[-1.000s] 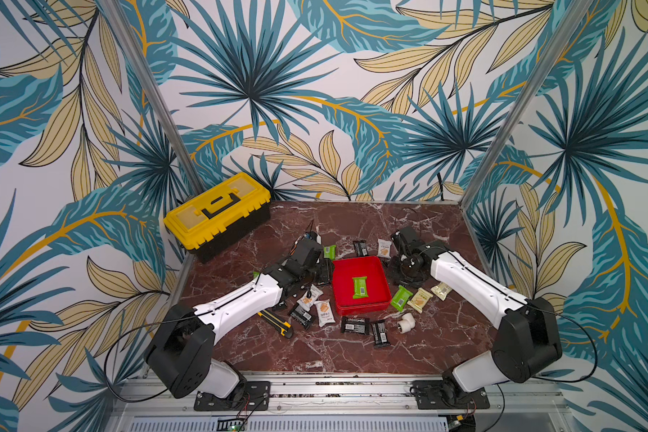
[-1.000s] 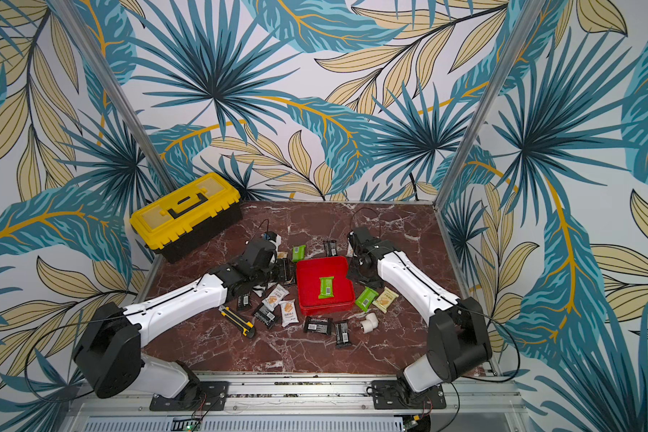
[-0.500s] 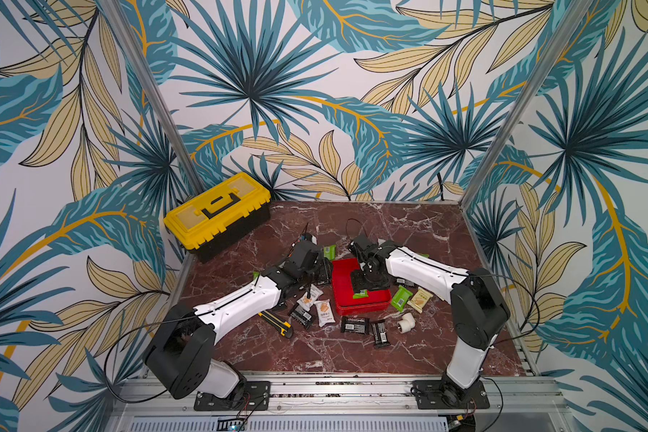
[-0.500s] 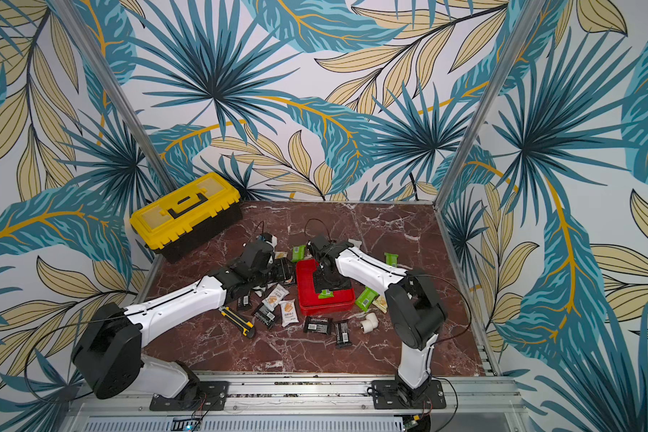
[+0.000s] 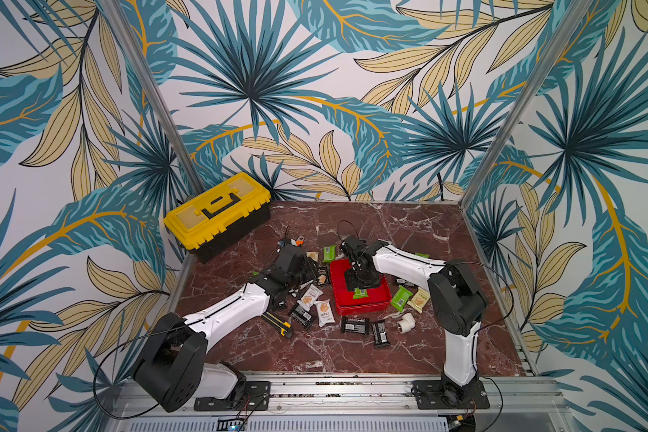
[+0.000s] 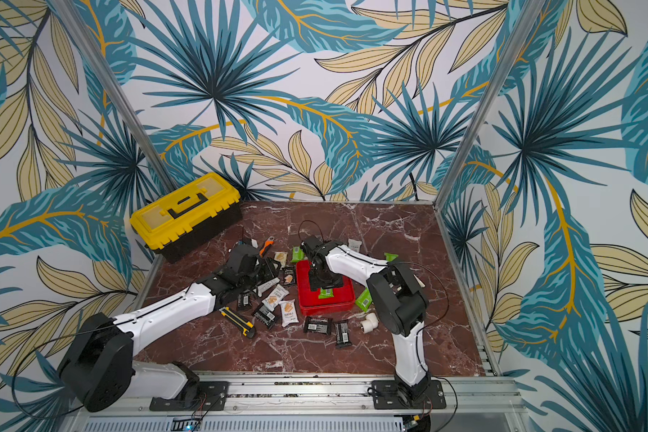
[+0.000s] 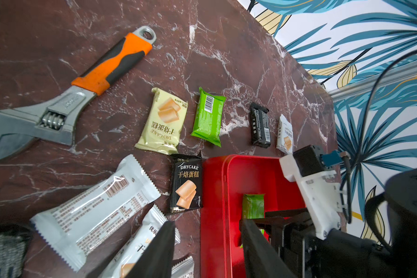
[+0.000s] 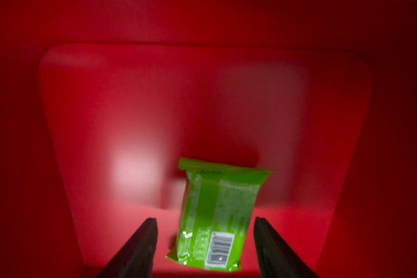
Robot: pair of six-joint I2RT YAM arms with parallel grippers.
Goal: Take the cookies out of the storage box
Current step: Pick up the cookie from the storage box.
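Green cookie (image 8: 214, 207) in storage box (image 8: 130, 108), between spread right tool (image 8: 205, 219) fingers (image 8: 140, 248)

Glossy red storage box (image 8: 202, 96), shiny foil cookies (image 7: 208, 116), polished marble table (image 5: 408, 232)

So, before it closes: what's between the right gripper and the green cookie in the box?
Only bare box floor: the right wrist view shows the cookie lying between the right gripper's open fingers.

Toolbox (image 5: 217, 213), wrench (image 7: 65, 103), knife (image 5: 276, 324), pipe elbow (image 5: 406, 322)
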